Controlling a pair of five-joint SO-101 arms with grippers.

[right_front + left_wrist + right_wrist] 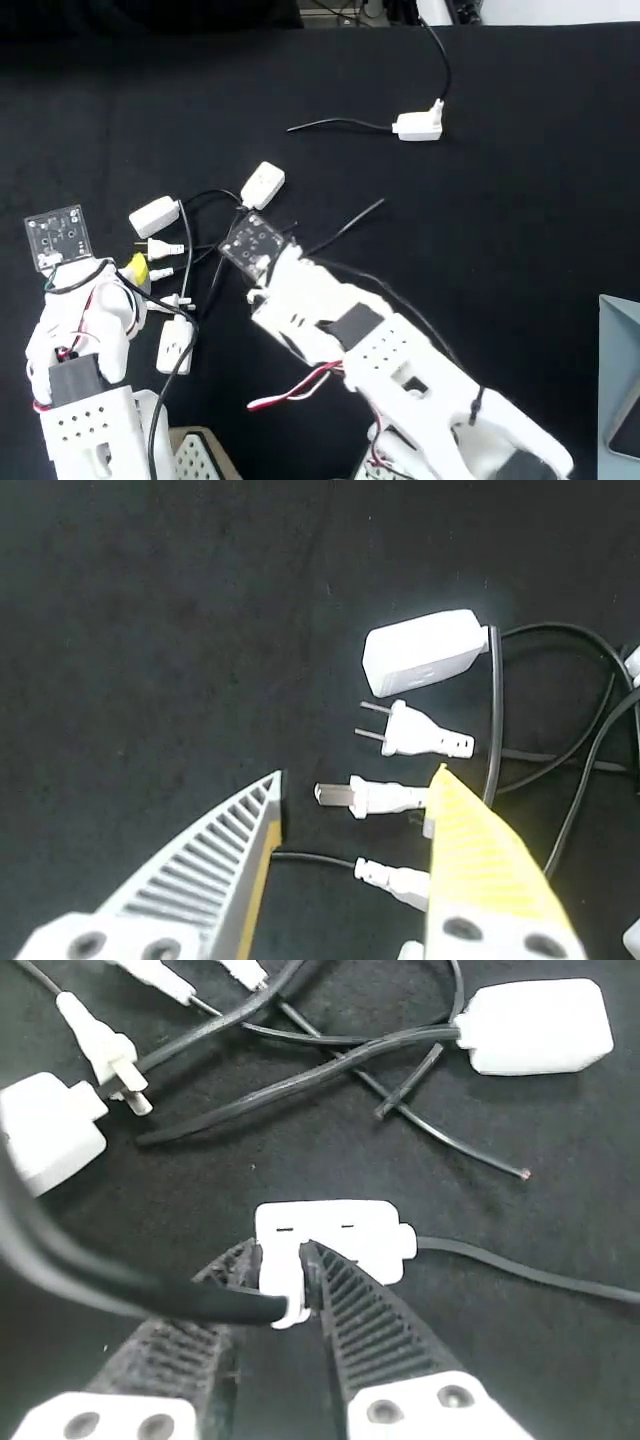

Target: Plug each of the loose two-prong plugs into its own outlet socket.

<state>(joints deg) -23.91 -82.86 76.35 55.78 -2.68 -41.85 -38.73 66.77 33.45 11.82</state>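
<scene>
**Right side.** A white two-prong plug on a black cord [283, 1295] is clamped between the black ribbed fingers [370, 1330] of the right end effector [280, 1252], which is closed on it. The plug's front touches the near edge of a white rectangular outlet socket [350, 1235], whose two slots show on its face. Whether the prongs are seated cannot be told. A thin black cord runs off the socket's far end.

**Left side.** The left end effector [358, 775] is open, with one grey ribbed finger [230, 850] and one yellow finger [485, 870]. A loose white plug [370, 798] lies on the cloth between the fingertips, close to the yellow one, and neither finger grips it. Just past it lies a second loose plug [415, 740], and past that a white socket block [425, 652]. A third loose plug [395, 880] lies nearer the wrist.

**High view.**
- The black cloth surface [520, 250] carries the cluster of plugs and cords at about 9 o'clock from centre.
- An upper socket block [263, 185] sits at 11 o'clock from centre.
- A lower socket block [176, 345] sits at 8 o'clock from centre, beside the left arm [80, 400].
- A far socket block with cord [418, 126] lies well apart at 1 o'clock.
- The right arm [400, 370] comes in from 5 o'clock.
</scene>
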